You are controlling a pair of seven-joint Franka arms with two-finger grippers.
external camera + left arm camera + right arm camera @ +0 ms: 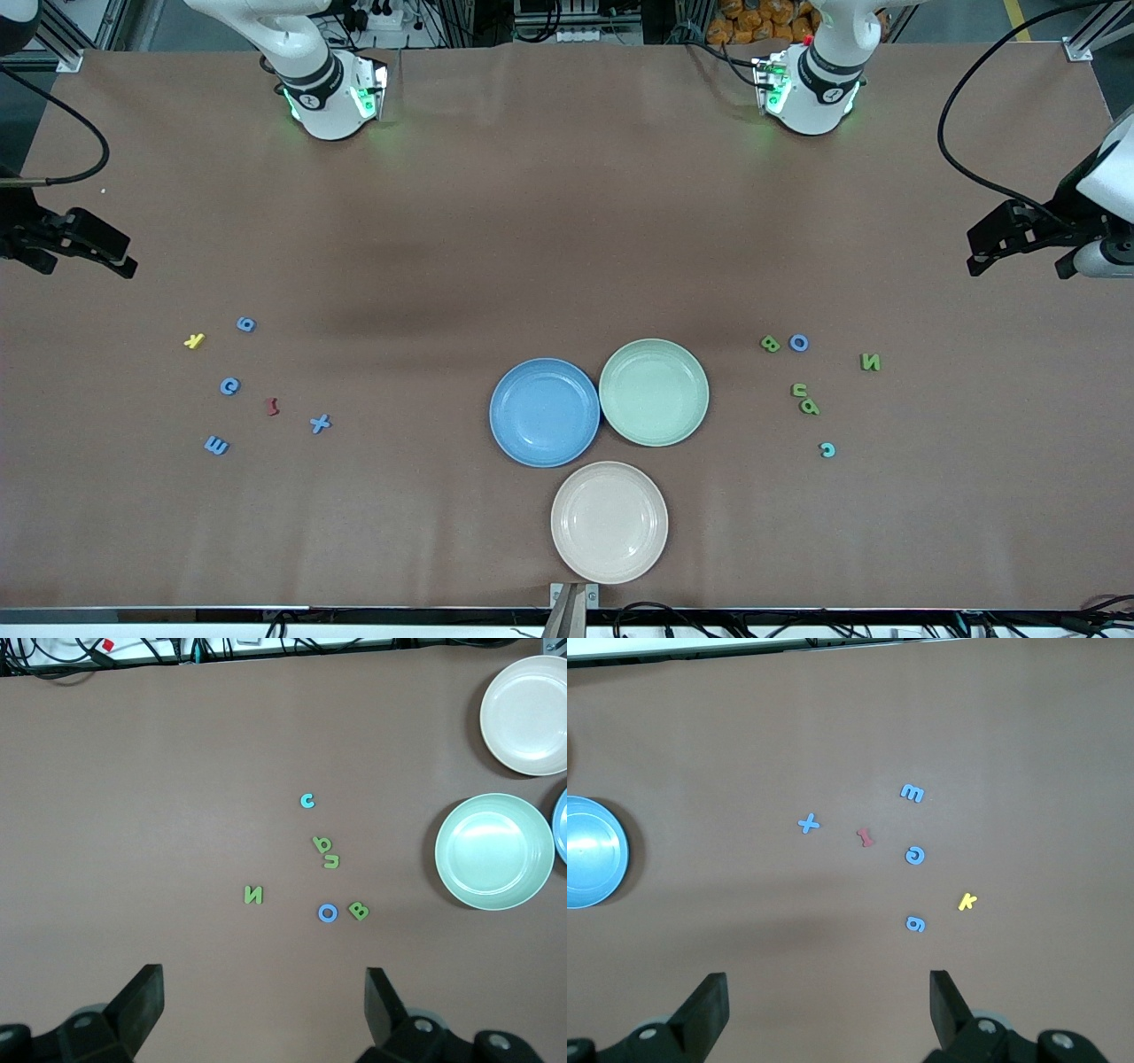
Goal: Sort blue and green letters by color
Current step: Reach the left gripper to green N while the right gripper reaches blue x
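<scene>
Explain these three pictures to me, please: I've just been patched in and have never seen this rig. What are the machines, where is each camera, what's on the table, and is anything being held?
Two robot arms stand at a brown table. The wide picture comes from a high camera facing them; the other two come from cameras on each arm's wrist, looking down past its own fingers.

The left gripper waits open over its end of the table, holding nothing. The right gripper waits open over its end, also holding nothing.

In the middle sit a blue plate, a green plate and, nearer the front camera, a cream plate.

Toward the left arm's end lie green letters plus a blue O and a light blue C. Toward the right arm's end lie blue letters, a yellow K and a dark red piece. Nothing is sorted yet.
</scene>
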